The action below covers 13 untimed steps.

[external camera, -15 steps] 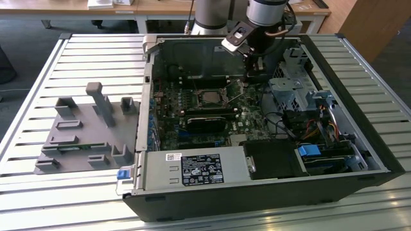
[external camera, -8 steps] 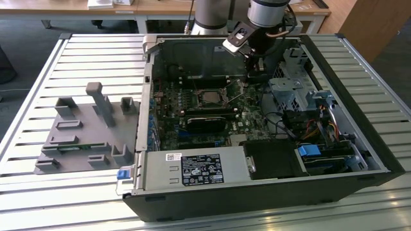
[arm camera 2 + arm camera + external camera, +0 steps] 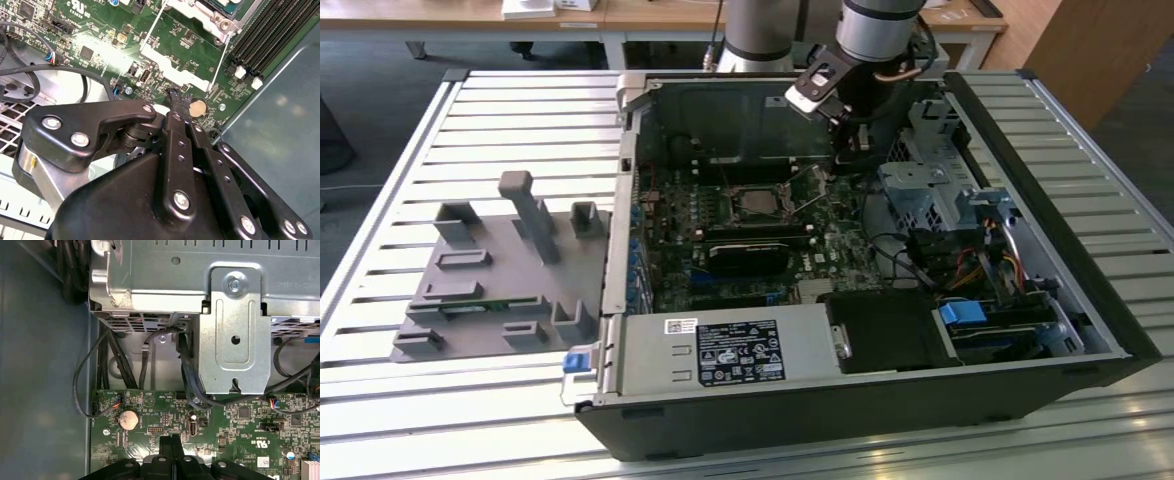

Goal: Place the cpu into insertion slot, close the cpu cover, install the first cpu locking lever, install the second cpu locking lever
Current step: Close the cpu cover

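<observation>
Starting at the table's (image 3: 400,400) near edge, the open computer case (image 3: 854,420) is seen lying on its side, with a labelled power supply (image 3: 720,350) against its near wall. Farther in, the green circuit board (image 3: 674,230) is exposed. Near its middle the insertion slot (image 3: 761,220) is found, and a dull grey square, apparently the cpu (image 3: 758,204), is seated inside it. The cpu cover (image 3: 212,22) is raised open beside the slot, and two thin wire levers (image 3: 154,27) are seen standing off the board beside it.

Beyond the slot, toward the table's far edge, the gripper (image 3: 851,135) is lowered into the case. In both wrist views the jaws are shown pressed together, with nothing seen between them (image 3: 171,447) (image 3: 175,97). They are held low over the board, just beside a coin cell (image 3: 127,419); contact with the board cannot be told. The slot and cpu lie apart from the jaws, on their table-near side.
</observation>
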Each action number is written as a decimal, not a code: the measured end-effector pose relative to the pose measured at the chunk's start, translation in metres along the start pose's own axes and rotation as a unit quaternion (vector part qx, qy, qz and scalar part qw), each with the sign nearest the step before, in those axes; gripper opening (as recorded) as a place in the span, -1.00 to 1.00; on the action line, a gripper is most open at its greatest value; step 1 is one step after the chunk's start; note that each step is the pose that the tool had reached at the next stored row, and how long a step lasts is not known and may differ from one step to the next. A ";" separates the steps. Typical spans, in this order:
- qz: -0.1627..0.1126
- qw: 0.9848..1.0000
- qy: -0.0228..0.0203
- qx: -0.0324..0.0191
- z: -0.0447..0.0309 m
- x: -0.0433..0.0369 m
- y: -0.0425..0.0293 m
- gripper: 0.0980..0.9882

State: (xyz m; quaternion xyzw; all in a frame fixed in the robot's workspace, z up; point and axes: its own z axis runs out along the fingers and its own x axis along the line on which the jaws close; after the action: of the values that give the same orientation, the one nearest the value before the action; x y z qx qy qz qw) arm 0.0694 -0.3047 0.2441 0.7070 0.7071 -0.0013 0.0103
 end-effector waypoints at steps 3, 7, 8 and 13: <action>0.000 1.000 0.000 0.000 0.0015 0.0002 0.0000 -0.98; 0.000 1.000 0.000 0.000 0.0023 0.0002 0.0000 -0.98; 0.000 1.000 0.000 0.000 0.0024 0.0002 0.0000 -0.98; 0.000 1.000 0.000 0.000 0.0028 0.0002 -0.0042 -0.98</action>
State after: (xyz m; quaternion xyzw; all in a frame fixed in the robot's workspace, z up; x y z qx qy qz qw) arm 0.0652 -0.3046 0.2413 0.7070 0.7072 -0.0015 0.0101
